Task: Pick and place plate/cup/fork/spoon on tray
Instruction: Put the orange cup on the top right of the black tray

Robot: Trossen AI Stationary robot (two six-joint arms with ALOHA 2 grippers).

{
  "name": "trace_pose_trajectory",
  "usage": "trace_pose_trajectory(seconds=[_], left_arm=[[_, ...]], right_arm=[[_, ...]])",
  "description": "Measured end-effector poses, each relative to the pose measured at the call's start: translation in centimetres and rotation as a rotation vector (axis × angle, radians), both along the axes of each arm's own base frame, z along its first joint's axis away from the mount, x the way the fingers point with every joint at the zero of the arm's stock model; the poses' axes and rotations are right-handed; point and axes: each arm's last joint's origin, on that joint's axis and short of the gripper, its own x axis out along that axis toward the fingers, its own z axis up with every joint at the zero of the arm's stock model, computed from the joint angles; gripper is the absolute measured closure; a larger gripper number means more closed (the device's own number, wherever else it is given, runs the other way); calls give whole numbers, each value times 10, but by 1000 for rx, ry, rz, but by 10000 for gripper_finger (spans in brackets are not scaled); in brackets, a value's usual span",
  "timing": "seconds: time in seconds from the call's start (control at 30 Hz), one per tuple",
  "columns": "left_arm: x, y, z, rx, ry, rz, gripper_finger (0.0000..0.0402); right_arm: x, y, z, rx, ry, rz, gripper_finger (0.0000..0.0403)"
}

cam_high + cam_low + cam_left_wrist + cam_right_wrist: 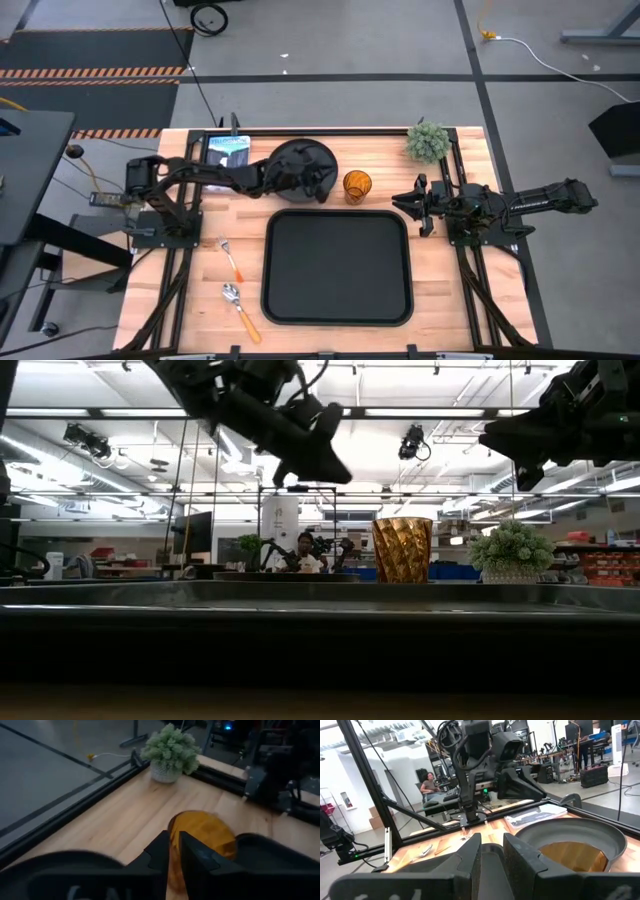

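The round dark plate [295, 158] lies flat on the table at the far side, just beyond the tray. The amber cup [357, 186] stands upright to its right and also shows in the low view [402, 548]. The black tray [337, 266] lies in the middle, with nothing on it. The fork [231, 258] and the spoon [238, 305] lie on the wood left of the tray. My left gripper [327, 188] hovers shut above the plate's right edge, well above the table [332, 465], pointing at the cup [200, 832]. My right gripper [398, 203] is open right of the cup and holds nothing.
A potted green plant [428, 141] stands at the far right corner. A blue-and-white booklet [228, 150] lies at the far left, left of the plate. Black frame rails run along the table's left and right sides. A person sits in the room beyond [305, 552].
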Motion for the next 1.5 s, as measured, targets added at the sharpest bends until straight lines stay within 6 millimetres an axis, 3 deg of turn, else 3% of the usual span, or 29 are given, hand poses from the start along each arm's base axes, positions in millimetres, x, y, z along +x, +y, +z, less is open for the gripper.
trace_pose_trajectory(seconds=[0.17,0.37,0.7,1.13,1.5], left_arm=[[22,3,3,-39,-21,-8,304],[43,8,-1,-145,101,35,264],[72,13,3,-233,226,109,255],[72,12,1,-287,241,144,177],[71,12,-16,-334,317,156,194]], right_arm=[[0,0,1,0,-7,0,315],[0,0,1,0,-9,0,315],[0,0,1,1,-11,-2,315],[0,0,1,0,-12,1,315],[0,0,1,0,-12,1,315]])
